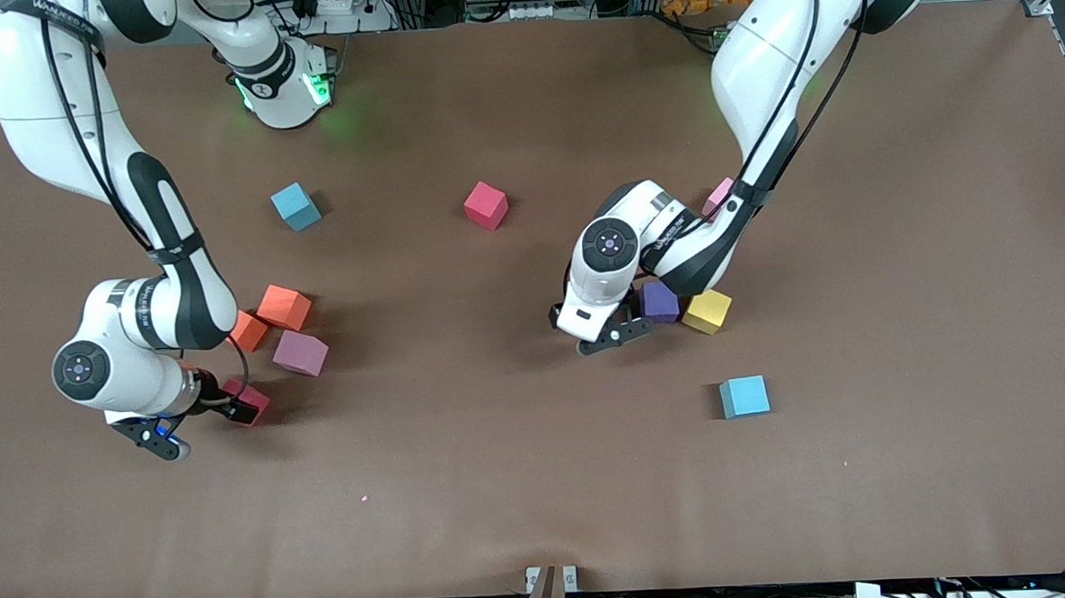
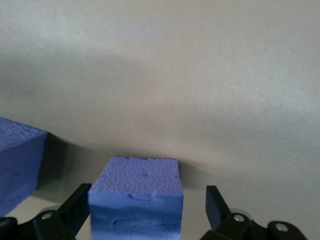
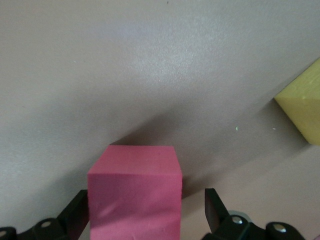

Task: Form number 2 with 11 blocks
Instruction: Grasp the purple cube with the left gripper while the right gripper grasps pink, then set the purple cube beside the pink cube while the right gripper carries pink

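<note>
Blocks [image 1: 300, 352] lie loose on the table [image 1: 505, 498] w/ no digit shape anywhere, so the number 2 isn't begun; it reads as an early pick-up stage. Landmark for places: the red block [image 1: 485, 204] mid-table.

Toward the right arm's end from the red block, and nearer the front cam, the right gripper [image 3: 145, 212] sits low at the table. Its fingers are spread either side of a pinkish-red block [image 1: 248, 401] w/ a gap showing, so it isn't pinching and is prob. lined up to close on it. A mauve block [image 1: 300, 352] and two orange blocks [image 1: 284, 306] [image 1: 248, 330] crowd just beside. A light blue block [image 1: 296, 206] sits approx. level w/ the red block.

Toward the left arm's end from the red block, also nearer the cam, the left gripper [image 2: 147, 212] is down low too. Its fingers are apart astride a purple block [image 2: 136, 200], one at the block's edge and the other clear of it, so no squeeze yet. A second purple block [image 2: 17, 160] is near. From the front cam only one purple face shows, just beside a yellow block [image 1: 707, 311]; the arm covers the rest. A pink block [image 1: 719, 194] is half hidden by that arm. Another blue block [image 1: 744, 396] is farther toward that end and nearest the cam.

The surface is plain brown matte w/ soft shadows and a few pale specks. Cables, metal framing and a green light on the right arm's base [image 1: 285, 90] line the robots' edge, and a small bracket [image 1: 551, 586] sits at the cam's edge.
</note>
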You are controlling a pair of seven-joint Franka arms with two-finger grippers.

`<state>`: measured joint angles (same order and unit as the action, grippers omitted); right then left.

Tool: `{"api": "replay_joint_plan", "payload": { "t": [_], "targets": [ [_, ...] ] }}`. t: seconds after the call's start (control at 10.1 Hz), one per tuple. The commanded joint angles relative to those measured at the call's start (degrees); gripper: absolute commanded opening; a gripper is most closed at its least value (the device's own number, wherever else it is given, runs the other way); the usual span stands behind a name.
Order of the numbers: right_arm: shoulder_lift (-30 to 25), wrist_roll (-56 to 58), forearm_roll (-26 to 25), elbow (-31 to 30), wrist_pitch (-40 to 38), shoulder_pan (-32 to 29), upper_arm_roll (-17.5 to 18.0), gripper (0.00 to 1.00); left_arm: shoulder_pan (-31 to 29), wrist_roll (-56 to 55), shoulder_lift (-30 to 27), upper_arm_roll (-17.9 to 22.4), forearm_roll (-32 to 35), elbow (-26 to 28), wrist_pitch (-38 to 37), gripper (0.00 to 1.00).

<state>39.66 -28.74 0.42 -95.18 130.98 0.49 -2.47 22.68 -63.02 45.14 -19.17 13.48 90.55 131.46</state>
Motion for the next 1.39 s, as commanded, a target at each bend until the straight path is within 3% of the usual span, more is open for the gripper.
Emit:
{"api": "replay_joint_plan", "payload": {
  "t": [0.0, 0.1, 0.2, 0.3, 0.5, 0.59, 0.89, 1.09, 1.29],
  "targets": [
    [0.4, -1.0, -0.9, 0.1, 0.7, -0.1, 0.5, 0.81, -0.2, -1.0, 0.3, -0.2, 0.7, 0.2, 0.8, 0.26],
    [0.4, -0.9, -1.0, 0.3, 0.9, 0.3, 0.5, 0.61, 0.2, -3.8, -0.1, -0.2, 0.2, 0.3, 0.3, 0.00],
    [0.4, -0.3, -0.9, 0.3, 1.9, 0.8, 0.6, 0.43, 1.7, -11.5, -0.8, -0.6, 0.2, 1.5, -0.3, 0.00],
    [-0.2, 2.2, -1.0, 1.0, 1.3, 1.1, 1.0, 0.35, 3.8, -18.9, -1.5, -0.6, 0.3, 1.5, -2.5, 0.00],
    [-3.8, 7.8, -0.8, 1.7, -4.2, 1.0, 2.9, 0.34, 7.7, -32.5, -2.9, -0.7, 0.8, 1.4, -7.5, 0.00],
    [-5.2, 11.9, -0.7, 1.6, -4.6, 1.1, 3.9, 0.29, 9.2, -40.1, -4.2, -0.9, 0.7, 1.5, -10.8, 0.00],
    [-11.4, 21.8, -0.5, -0.3, -8.2, 0.9, 7.3, 0.26, 8.9, -61.3, -4.2, -4.9, -1.7, 1.7, -11.8, 0.00],
    [-17.0, 23.8, -0.5, -4.5, -8.2, 1.5, 8.8, 0.26, 8.7, -62.5, -4.4, -5.0, -8.8, 1.7, -11.1, 0.00],
    [-21.8, 26.8, -0.6, -11.7, -6.9, 5.0, 8.9, 0.26, 8.6, -67.1, -4.5, -5.0, -11.1, 1.5, -9.3, 0.00]
  ]
}}
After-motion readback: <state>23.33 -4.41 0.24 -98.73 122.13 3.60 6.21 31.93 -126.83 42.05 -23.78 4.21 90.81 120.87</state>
